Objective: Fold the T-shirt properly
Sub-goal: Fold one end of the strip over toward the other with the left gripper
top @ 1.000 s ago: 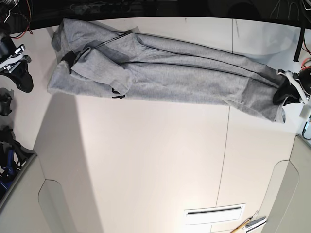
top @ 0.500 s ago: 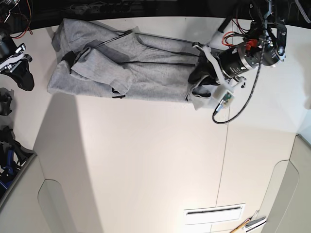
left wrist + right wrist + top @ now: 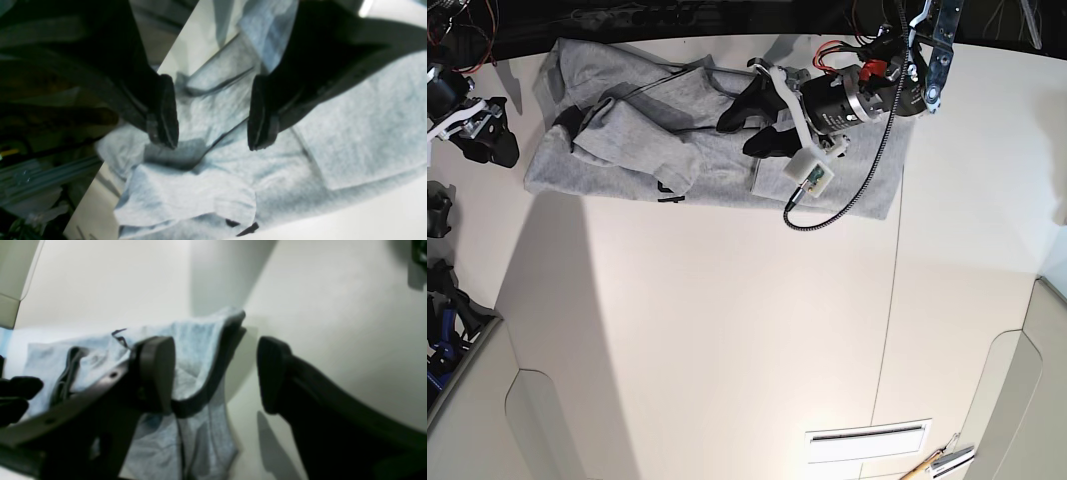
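Observation:
The heather-grey T-shirt (image 3: 637, 150) lies folded over on itself along the far side of the white table (image 3: 727, 330). A bit of black lettering (image 3: 667, 192) peeks out at its near edge. My left gripper (image 3: 739, 128) hovers over the shirt's middle, open and holding nothing. In the left wrist view, its fingers (image 3: 165, 113) stand apart above the rumpled cloth (image 3: 350, 126). My right gripper (image 3: 482, 140) is open beside the shirt's left end. In the right wrist view it (image 3: 213, 373) is empty, with the shirt's edge (image 3: 196, 340) behind one finger.
A black cable (image 3: 837, 205) loops from the left arm over the shirt's right part. Dark equipment (image 3: 442, 300) stands along the left edge. A white slotted plate (image 3: 867, 440) and tools (image 3: 937, 463) lie at the near right. Raised panels sit at both near corners.
My left gripper carried the shirt's right end leftward across the shirt, folding it over. It was shut on the cloth and is now open. The right gripper shifted slightly towards the shirt.

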You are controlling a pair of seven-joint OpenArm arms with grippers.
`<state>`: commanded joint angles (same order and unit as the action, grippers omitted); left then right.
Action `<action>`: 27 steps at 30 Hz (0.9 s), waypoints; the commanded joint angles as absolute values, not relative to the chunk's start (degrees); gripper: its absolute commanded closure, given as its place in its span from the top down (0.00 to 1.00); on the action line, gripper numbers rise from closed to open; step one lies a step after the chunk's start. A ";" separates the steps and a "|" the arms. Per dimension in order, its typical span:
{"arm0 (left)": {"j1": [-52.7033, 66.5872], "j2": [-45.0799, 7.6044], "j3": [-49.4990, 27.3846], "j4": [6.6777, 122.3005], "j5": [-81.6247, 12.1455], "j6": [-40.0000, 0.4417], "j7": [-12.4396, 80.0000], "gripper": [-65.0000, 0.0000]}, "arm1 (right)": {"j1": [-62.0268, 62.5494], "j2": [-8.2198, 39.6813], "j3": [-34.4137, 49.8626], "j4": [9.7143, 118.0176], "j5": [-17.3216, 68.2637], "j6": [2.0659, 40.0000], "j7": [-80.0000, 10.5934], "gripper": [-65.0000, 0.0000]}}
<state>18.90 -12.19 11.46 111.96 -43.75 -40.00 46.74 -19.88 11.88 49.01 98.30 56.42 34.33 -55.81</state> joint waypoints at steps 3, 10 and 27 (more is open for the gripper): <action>18.87 -12.21 11.46 111.96 -44.14 -40.00 46.98 0.56 | -22.11 11.88 48.99 94.78 59.81 34.33 -56.07 0.58; 18.90 -12.08 11.66 111.98 -45.36 -40.00 47.03 0.56 | -22.41 11.90 49.04 90.39 71.13 35.77 -60.53 0.58; 18.92 -12.10 11.66 111.96 -44.69 -40.00 49.01 0.56 | -14.70 7.77 35.70 105.10 59.16 35.99 -55.02 0.00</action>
<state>18.92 -12.10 11.66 111.96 -44.69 -40.00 49.01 -14.70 7.77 35.70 105.10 59.16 35.99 -55.02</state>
